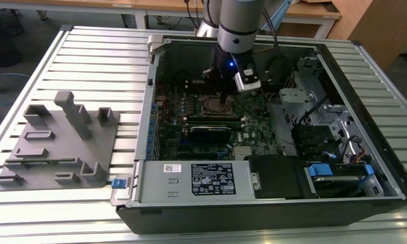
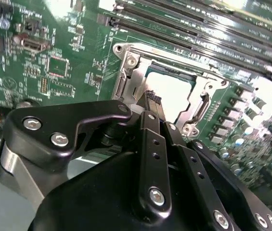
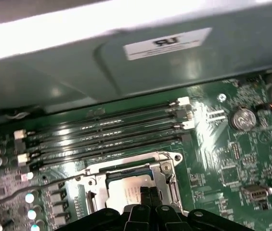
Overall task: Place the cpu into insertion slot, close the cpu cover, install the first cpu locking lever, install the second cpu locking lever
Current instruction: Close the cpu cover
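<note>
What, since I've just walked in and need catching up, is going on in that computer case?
The robot arm's gripper hangs low over the insertion slot on the green motherboard. The cpu sits in the slot, its silver top showing through the window of the cpu cover, which appears to lie closed over it. The fingers are together, tips at the cover's edge.

Second wrist view: the claw [image 2: 151, 98] hides from you the part of the cpu [image 2: 174, 91] and cpu cover [image 2: 128, 79] beneath it. Exterior view: the insertion slot [image 1: 217, 105], below the claw, is too small to tell its levers' positions.
</note>
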Available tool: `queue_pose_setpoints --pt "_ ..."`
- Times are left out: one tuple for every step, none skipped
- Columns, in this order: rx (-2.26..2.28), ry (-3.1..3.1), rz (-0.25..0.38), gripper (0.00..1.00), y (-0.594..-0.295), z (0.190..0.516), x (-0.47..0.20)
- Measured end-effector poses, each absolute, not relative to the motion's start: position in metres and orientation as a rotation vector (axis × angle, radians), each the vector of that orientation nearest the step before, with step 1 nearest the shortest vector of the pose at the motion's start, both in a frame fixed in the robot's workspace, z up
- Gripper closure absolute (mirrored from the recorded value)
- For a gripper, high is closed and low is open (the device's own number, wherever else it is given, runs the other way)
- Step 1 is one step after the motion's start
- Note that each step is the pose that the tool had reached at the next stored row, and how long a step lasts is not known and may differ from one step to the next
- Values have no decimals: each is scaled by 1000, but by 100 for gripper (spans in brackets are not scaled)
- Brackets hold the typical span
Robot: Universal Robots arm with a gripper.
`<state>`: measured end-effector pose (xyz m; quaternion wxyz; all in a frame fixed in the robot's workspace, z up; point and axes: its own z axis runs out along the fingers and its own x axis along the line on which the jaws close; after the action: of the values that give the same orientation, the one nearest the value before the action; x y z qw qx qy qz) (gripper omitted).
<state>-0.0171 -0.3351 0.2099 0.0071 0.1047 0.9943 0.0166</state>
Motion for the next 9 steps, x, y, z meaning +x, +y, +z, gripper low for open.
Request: queue_pose_setpoints --pt "300 3113 52 89 -335 210 -17" --pt "271 3116 52 89 -335 210 -17" --pt "244 3118 53 89 -335 210 -17" --pt "213 3121 53 89 -335 209 -17" --pt "185 3123 53 89 -335 209 -17" --pt "157 3125 53 89 -335 209 -17" --pt "129 3127 53 89 -335 209 -17" --pt "101 3128 53 89 -335 209 -17" --pt "72 3129 54 89 -335 209 -17"
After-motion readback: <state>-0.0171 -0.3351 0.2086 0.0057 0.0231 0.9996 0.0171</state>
